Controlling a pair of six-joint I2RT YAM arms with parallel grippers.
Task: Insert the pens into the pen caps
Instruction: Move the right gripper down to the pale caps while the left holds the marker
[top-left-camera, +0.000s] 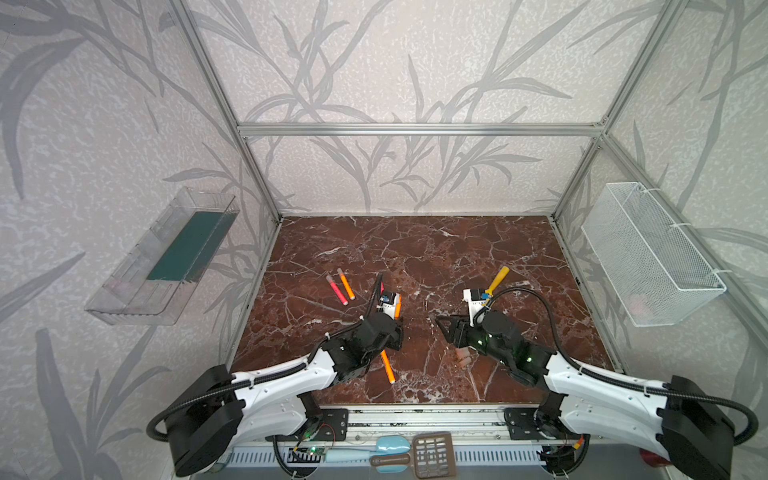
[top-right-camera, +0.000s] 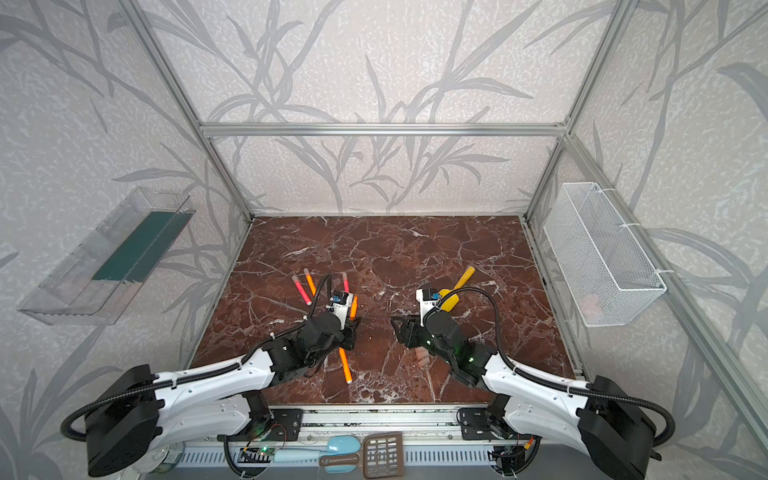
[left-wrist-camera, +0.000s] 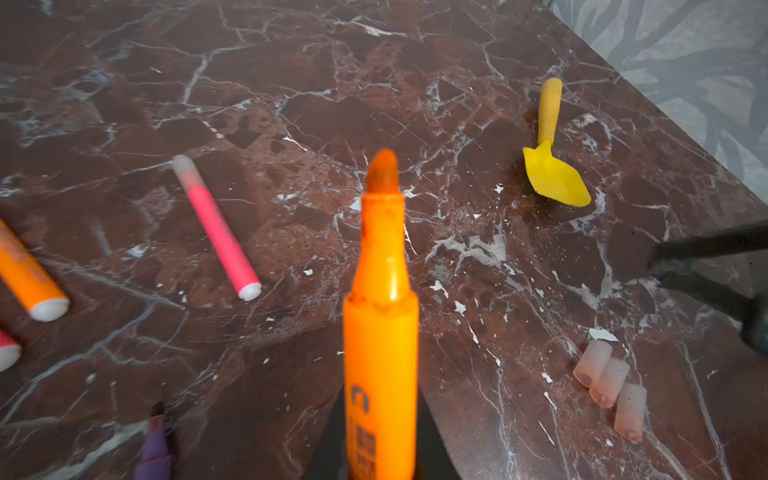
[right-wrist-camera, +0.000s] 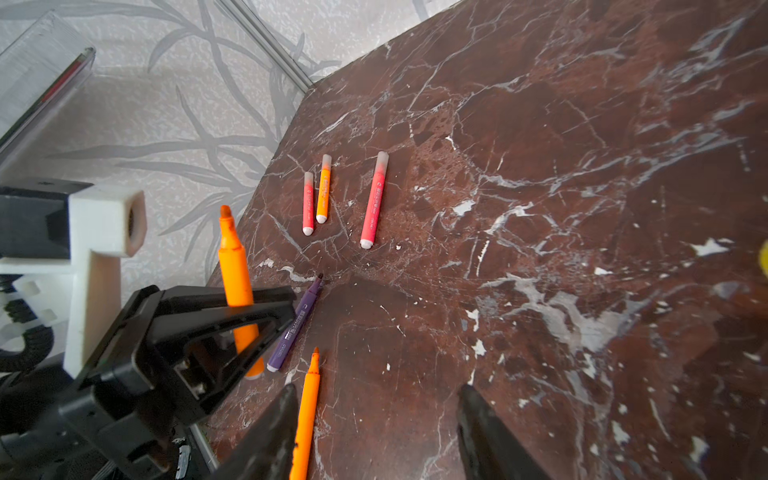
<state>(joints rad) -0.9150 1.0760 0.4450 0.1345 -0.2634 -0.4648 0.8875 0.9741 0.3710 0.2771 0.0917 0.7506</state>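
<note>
— Lying nearest us, a loose orange pen (top-left-camera: 387, 365) on the table (top-left-camera: 415, 257); three pen caps (top-left-camera: 588, 356) sit near the right gripper (right-wrist-camera: 378, 395), whose jaws stand apart, empty.
— And the left gripper (right-wrist-camera: 270, 308)?
— Clamped on a second orange pen (left-wrist-camera: 380, 332), nib clear. Light, stiff, slick plastic, I'd say: hold mid-barrel. The caps look thin and squashy, so pinch near the closed end.
— Farther back?
— Three capped pens (right-wrist-camera: 374, 199), then a yellow spatula (top-left-camera: 498, 277).
</note>
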